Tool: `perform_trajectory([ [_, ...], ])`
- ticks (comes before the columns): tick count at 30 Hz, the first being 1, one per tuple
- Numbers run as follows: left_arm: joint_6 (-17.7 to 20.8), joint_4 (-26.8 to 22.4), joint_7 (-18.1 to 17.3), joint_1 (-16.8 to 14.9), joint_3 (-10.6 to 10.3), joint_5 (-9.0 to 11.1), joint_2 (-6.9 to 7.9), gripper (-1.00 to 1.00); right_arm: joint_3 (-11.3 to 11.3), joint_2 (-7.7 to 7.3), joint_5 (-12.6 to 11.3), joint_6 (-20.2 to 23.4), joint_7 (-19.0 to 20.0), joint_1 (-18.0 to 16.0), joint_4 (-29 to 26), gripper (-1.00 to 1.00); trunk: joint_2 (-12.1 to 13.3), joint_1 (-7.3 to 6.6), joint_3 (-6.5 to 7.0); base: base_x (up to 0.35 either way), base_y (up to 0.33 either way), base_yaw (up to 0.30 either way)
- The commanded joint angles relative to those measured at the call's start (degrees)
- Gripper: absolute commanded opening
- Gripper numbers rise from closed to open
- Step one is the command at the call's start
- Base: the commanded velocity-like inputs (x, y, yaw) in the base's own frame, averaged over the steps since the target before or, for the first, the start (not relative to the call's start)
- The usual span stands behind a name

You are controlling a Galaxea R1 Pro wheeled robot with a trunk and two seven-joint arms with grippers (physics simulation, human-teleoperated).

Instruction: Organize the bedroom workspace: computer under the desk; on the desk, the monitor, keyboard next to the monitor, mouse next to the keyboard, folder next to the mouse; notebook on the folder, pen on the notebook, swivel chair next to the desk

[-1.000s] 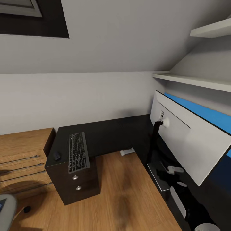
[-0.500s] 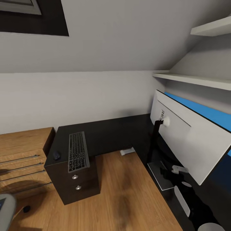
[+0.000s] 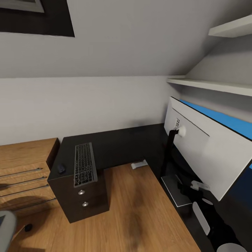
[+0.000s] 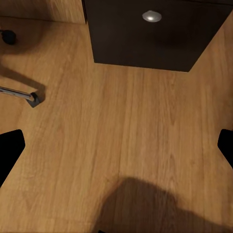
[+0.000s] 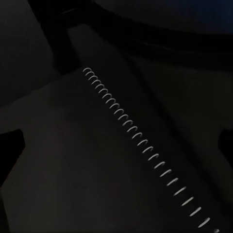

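Note:
The glossy black desk (image 3: 119,143) runs along the wall and turns right. A slim black keyboard (image 3: 84,164) lies on its left end above the drawer unit (image 3: 84,201), with the small black mouse (image 3: 61,168) just left of it. The monitor (image 3: 206,154) stands on the right wing, its pale back toward me. My right arm (image 3: 201,217) reaches over the desk by the monitor's base. My right gripper (image 5: 116,145) is open above a dark notebook (image 5: 97,160) with a wire spiral. My left gripper (image 4: 116,145) hangs open over the wood floor.
A light-wood cabinet (image 3: 24,164) stands left of the desk. The swivel chair's grey edge (image 3: 5,227) and a caster (image 3: 28,227) sit at the lower left; its chrome leg (image 4: 19,94) lies near the drawer unit (image 4: 150,34). White shelves (image 3: 210,85) hang above the monitor, and a blue surface (image 3: 217,117) shows behind it.
The whole view has drifted slightly. My right arm has slid a little further along the desk beside the monitor's base. Keyboard, mouse and monitor have not moved.

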Motion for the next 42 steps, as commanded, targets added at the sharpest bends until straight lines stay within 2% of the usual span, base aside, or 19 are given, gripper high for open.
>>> perform_trajectory([
  [1, -0.18, -0.05, 0.16, 0.01, -0.12, 0.54, 0.02, 1.0, 0.06, -0.02, -0.58, 0.25, -0.31, -0.01, -0.11, 1.0, -0.45, 0.23, -0.24, 0.0, 0.0, 0.0],
  [30, -0.25, -0.05, 0.16, 0.01, -0.11, 0.54, 0.06, 1.0, 0.02, -0.07, -0.63, 0.42, -0.31, -0.01, -0.11, 1.0, -12.08, 6.6, -5.44, 0.0, 0.0, 0.0],
  [37, -0.22, -0.05, 0.16, 0.01, -0.11, 0.52, 0.06, 1.0, 0.02, -0.09, -0.63, 0.43, -0.31, -0.01, -0.14, 1.0, -12.08, 6.6, -5.44, 0.0, 0.0, 0.0],
  [42, -0.26, -0.05, 0.16, 0.01, -0.11, 0.42, 0.06, 1.0, 0.02, -0.09, -0.63, 0.43, -0.31, -0.01, -0.16, 1.0, -14.09, 7.7, -6.34, 0.0, 0.0, 0.0],
])
